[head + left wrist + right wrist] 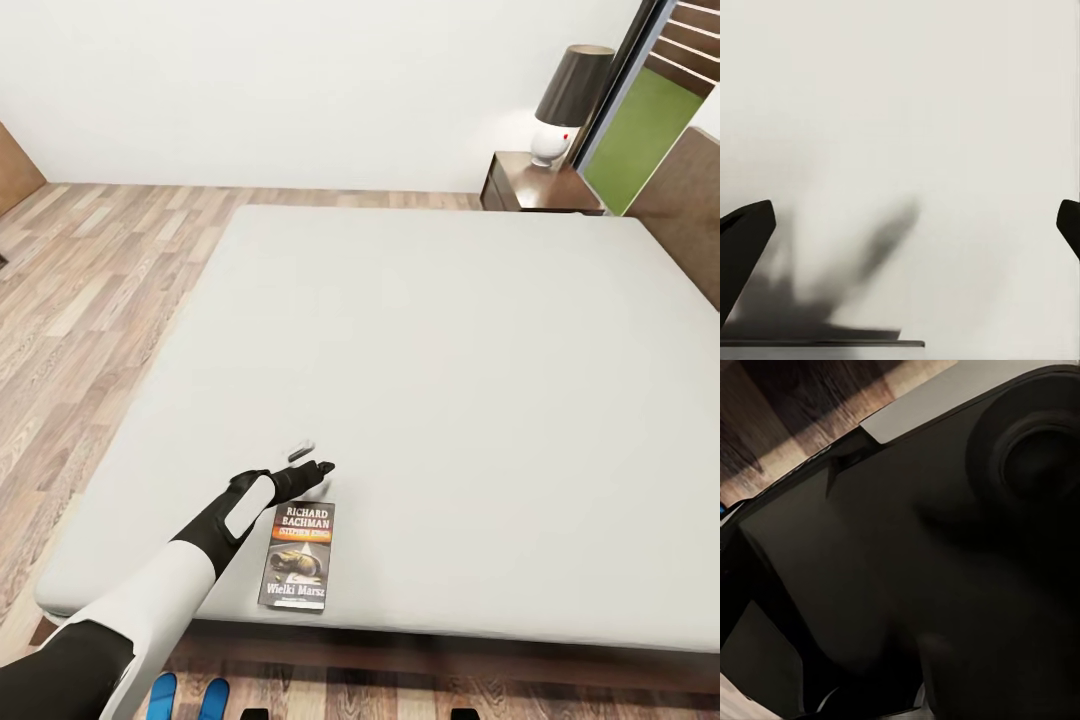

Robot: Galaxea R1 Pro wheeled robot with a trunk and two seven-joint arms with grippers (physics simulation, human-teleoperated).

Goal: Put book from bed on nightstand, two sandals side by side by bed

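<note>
The left gripper (312, 460) hangs open over the bed (450, 360), the book (298, 556) lying flat just behind its fingertips; it should draw back and straddle the cover's edges squarely.

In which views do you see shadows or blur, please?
Left wrist view: a soft, blurred shadow falls on the pale bed between the open left tool fingers. Head view: sharp; the book title is readable. Right wrist view: dark, close, blurry robot body.

left hand (312, 458) open, arm extended forward
</note>
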